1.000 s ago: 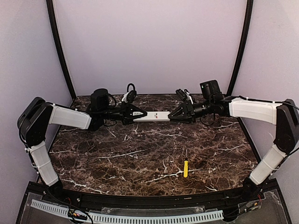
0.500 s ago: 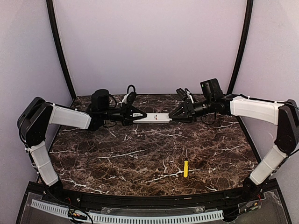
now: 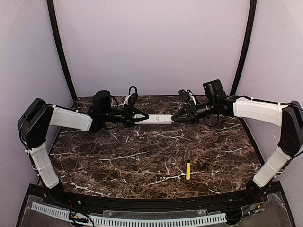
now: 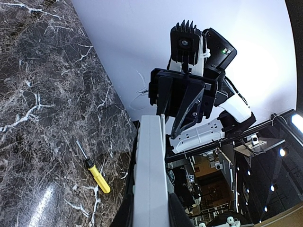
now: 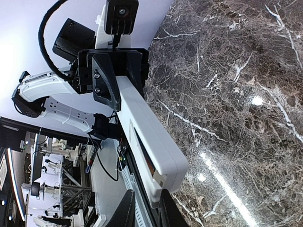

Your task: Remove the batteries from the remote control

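Remote control held off the table between both claws, batteries not in sight.

Nearest, well short of the right claw [image 3: 174, 118] and toward the arm bases, a yellow-handled screwdriver [image 3: 188, 170] lies alone on the table [image 3: 142, 156]. Farther back, the remote control [image 3: 157, 118] spans the gap between the two claws, level. The left claw [image 3: 142, 117] is clamped on its left end and the right claw's fingers are closing on its right end. It looks a light, stiff plastic bar with smooth, slippery faces, so a firm hold across the narrow end suits it better than the flat middle. A long slot [image 5: 142, 153] runs along the side facing the right claw. Whether the batteries sit behind it is too dim to tell. They would be small, round and quick to roll once freed.
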You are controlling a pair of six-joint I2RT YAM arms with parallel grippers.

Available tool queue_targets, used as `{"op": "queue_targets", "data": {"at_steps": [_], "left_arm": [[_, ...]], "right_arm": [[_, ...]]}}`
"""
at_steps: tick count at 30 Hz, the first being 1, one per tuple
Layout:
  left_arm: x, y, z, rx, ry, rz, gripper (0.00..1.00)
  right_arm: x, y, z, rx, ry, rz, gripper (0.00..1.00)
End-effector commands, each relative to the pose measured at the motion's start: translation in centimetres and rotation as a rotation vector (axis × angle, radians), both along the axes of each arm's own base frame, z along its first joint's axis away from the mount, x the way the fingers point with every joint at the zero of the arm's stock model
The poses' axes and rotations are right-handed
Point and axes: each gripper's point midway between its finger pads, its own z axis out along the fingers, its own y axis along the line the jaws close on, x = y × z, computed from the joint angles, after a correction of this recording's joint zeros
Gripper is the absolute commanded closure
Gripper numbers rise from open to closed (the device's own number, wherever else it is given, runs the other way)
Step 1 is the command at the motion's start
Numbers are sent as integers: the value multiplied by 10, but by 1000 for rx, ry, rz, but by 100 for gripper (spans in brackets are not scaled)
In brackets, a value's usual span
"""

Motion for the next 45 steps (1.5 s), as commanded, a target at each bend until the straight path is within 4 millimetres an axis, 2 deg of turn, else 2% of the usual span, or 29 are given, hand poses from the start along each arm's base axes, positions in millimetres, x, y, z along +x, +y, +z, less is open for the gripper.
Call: {"op": "queue_targets", "data": {"at_steps": [1,10,21,38,45], "left_arm": [[-2,2,17,-22,-53,-3,100],[-2,2,16,-19,-54,-5,100],[-1,2,14,-13,-56,3,100],[1,3,9,5,-58,21,100],[1,5,4,33,-63,30,100]], "right_arm": [[8,0,9,10,-36,-12,85],[10,2,7,10,-32,-10,100],[7,2,9,17,-34,-5,100],[-2,-2,44,68,-104,9,100],[-1,-12,55,59,-139,-19,100]]}}
